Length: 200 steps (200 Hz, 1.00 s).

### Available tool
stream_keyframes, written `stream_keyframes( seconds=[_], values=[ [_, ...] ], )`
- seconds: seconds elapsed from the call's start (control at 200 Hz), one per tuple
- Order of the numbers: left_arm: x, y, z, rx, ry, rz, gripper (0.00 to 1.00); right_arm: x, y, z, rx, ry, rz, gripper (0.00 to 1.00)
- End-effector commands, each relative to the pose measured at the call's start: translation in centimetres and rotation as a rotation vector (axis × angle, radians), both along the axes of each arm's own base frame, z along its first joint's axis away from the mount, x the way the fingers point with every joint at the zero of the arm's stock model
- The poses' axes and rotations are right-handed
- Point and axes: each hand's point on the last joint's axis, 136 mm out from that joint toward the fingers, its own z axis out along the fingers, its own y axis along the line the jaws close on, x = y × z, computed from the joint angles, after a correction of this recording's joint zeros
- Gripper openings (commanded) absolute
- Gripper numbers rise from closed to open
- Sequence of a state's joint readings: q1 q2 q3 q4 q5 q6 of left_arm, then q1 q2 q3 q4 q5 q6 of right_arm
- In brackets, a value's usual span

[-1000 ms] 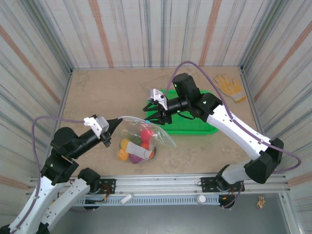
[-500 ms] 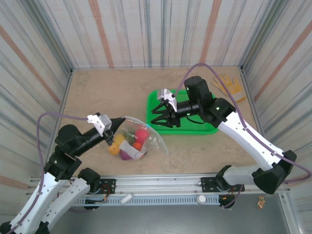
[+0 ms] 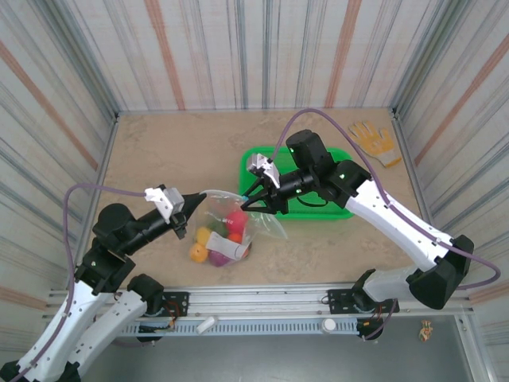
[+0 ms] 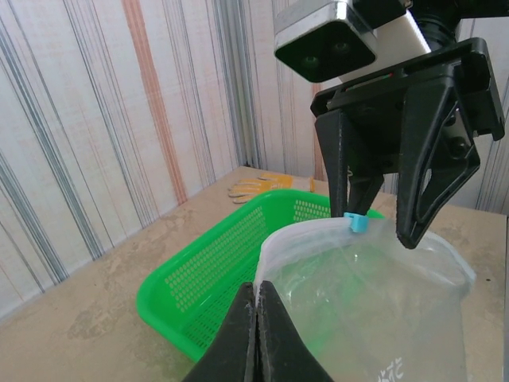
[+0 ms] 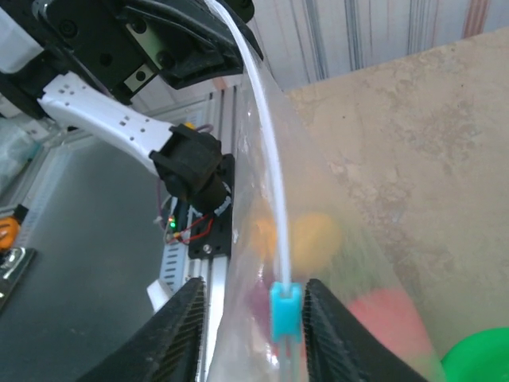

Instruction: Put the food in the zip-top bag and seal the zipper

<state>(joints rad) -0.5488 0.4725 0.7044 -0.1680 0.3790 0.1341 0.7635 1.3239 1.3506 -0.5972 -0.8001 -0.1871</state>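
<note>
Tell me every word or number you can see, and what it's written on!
Some white print on the clear crinkly plastic zip-top bag, at the bottom edge of the left wrist view: cut off and too blurred to read.
The green mesh basket and the yellow glove: no words or numbers that can be read.

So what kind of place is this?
Probably a robot practice booth, not a real kitchen: striped walls box in a table, two robot arms sit on a metal rail, and the food in the bag looks like toys.
</note>
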Motion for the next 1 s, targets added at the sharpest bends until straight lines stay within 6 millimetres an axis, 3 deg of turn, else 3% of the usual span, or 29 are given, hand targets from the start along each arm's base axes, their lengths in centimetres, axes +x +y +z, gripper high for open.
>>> stream_keyframes(
  seconds=[0.0,0.15,0.426,0.751,0.997],
  values=[
    [-0.4,-0.1,1.4,-0.039,-0.047,-0.022,0.0,0.6,-0.3,-0.3,-0.029,0.022,-0.025,0.29],
    [-0.6,0.0,1.6,-0.037,-0.053,-0.022,0.0,0.8,-0.3,-0.6,-0.03,0.027,-0.018,0.16],
    [-0.4,0.2,1.7,-0.033,-0.055,-0.003,0.0,0.4,-0.6,-0.1,-0.023,0.008,-0.003,0.04],
    [1.4,3.1,2.5,-0.016,-0.092,0.202,0.0,0.4,-3.0,-1.5,-0.127,-0.018,-0.033,0.02],
    [1.5,3.3,2.8,0.002,-0.098,0.217,0.0,0.1,-4.4,-3.2,-0.213,-0.032,-0.045,0.02]
  ],
)
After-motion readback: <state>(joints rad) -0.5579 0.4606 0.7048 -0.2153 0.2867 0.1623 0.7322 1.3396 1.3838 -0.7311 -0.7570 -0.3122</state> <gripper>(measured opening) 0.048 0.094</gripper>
